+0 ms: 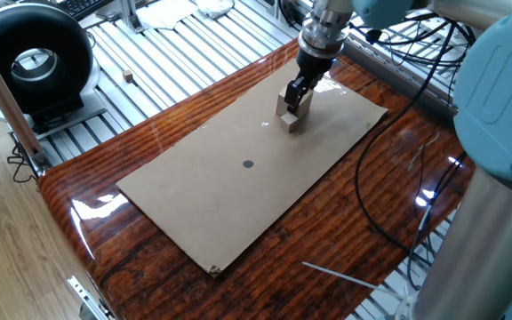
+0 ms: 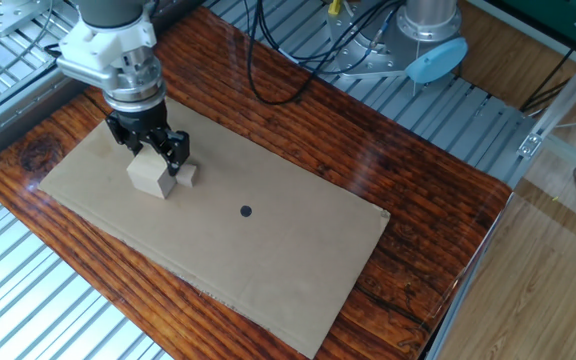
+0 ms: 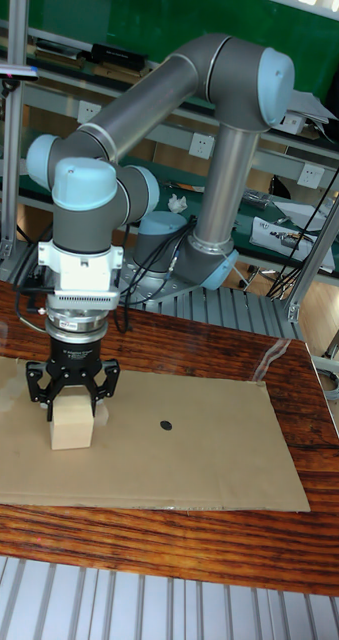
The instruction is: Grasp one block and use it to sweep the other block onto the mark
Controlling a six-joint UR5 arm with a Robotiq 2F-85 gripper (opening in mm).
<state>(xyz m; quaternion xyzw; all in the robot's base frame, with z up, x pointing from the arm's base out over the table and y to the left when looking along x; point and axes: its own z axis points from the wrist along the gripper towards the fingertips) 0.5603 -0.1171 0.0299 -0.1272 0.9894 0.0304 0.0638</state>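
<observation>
The big pale tan wooden cube, the one block [image 2: 149, 177], stands on the brown cardboard [image 2: 288, 270] near its left end. My gripper [image 2: 149, 150] comes down from above, its two black fingers shut on the cube's upper sides. The small tan cube, the other block [image 2: 186, 175], rests against the big cube's right face. The mark [image 2: 246, 211], a dark round dot, lies further right along the cardboard, apart from both cubes. In the tall fixed view the gripper [image 3: 73, 392] holds the big cube [image 3: 72, 427] left of the mark [image 3: 167, 425]; the small cube is partly hidden there.
The cardboard [image 1: 203, 200] lies on a glossy wooden tabletop [image 1: 87, 196]. A black round device [image 1: 34, 58] stands beyond the left corner. Black cables [image 1: 389, 124] run along the right side, and a thin metal rod [image 1: 345, 276] lies near the front edge.
</observation>
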